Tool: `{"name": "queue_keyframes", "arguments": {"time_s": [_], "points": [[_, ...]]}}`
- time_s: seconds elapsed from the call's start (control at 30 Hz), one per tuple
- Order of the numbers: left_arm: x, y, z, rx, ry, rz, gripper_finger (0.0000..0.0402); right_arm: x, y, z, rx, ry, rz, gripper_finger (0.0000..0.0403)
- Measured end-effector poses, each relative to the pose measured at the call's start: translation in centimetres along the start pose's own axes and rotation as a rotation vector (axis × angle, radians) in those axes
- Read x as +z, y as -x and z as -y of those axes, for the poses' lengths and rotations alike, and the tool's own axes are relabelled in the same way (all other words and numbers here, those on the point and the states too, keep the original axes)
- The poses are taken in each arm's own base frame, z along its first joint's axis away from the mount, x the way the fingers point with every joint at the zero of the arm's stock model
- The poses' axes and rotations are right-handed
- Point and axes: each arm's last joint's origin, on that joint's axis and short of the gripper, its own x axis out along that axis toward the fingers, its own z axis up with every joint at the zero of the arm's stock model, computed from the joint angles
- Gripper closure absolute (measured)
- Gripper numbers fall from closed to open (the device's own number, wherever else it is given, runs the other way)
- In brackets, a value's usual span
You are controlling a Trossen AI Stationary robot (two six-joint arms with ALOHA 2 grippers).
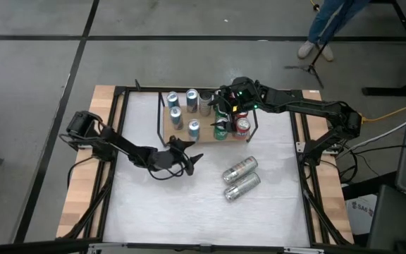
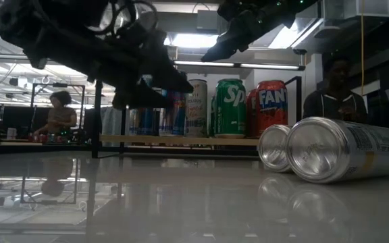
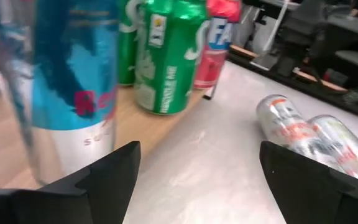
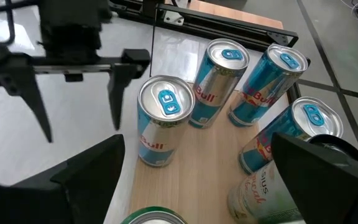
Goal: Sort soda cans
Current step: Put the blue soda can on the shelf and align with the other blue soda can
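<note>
Four blue-and-silver soda cans (image 1: 175,116) stand upright on a wooden board (image 1: 165,134) at the back middle of the table. A plain silver can (image 1: 205,106), green cans (image 1: 220,130) and two red cans (image 1: 242,127) stand with them. Two silver cans (image 1: 241,178) lie on their sides on the white table, near and right of the board. My left gripper (image 1: 189,151) is open, low over the table just off the board's near edge, by the nearest blue can (image 3: 73,81). It holds nothing. My right gripper (image 4: 197,186) hangs open above the cans.
A thin black frame (image 1: 256,121) stands around the board. The table has wooden side strips and black rails (image 1: 118,127). A person stands beyond the far edge (image 1: 324,28). People also show in the room behind (image 2: 335,94). Bare white table lies toward the near edge.
</note>
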Motion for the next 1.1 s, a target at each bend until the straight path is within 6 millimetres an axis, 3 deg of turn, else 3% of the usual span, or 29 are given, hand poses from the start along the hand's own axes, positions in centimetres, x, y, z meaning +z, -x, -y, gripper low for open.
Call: {"name": "queue_keyframes", "arguments": {"time_s": [0.33, 1.1], "points": [[0.3, -1.1, -1.3, 0.058, 0.024, 0.008, 0.0078, 0.0, 0.0, 0.0, 0.000, 0.000, 0.000, 0.0010], [0.9, -1.7, -2.6, 0.238, 0.021, 0.090, 0.0078, 0.0, 0.0, 0.0, 0.001, 0.000, 0.000, 0.0010]]}}
